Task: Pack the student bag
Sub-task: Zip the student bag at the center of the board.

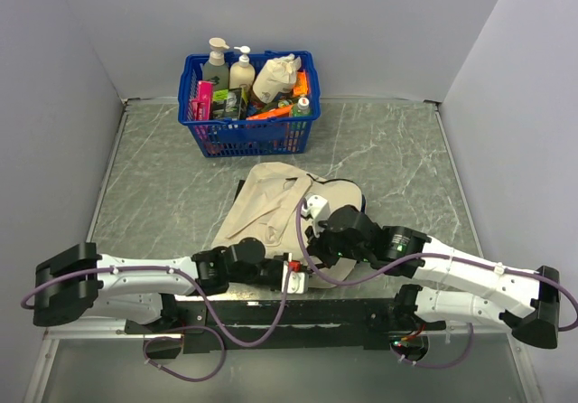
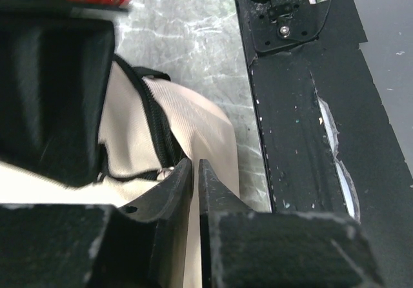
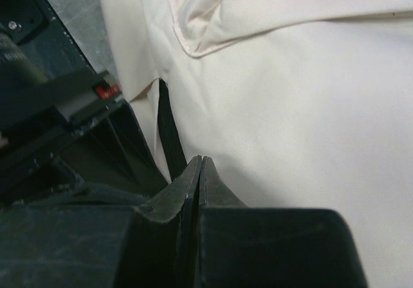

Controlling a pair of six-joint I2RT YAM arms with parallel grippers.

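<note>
The student bag [image 1: 266,206], beige with a black zipper, lies flat on the marble table in front of both arms. My left gripper [image 1: 291,275] is at the bag's near edge. In the left wrist view its jaws [image 2: 195,162] are closed to a thin slit with beige fabric [image 2: 193,117] in it, next to the zipper [image 2: 158,130]. My right gripper [image 1: 314,231] is over the bag's near right part. In the right wrist view its jaws [image 3: 202,159] are fully shut, with the tips against the fabric [image 3: 310,107] beside the zipper [image 3: 169,133]. Nothing shows between them.
A blue plastic basket [image 1: 253,136] stands at the back of the table, holding bottles, packets and other items. The black mounting rail [image 1: 298,313] runs along the near edge and also shows in the left wrist view [image 2: 297,139]. Grey walls enclose three sides.
</note>
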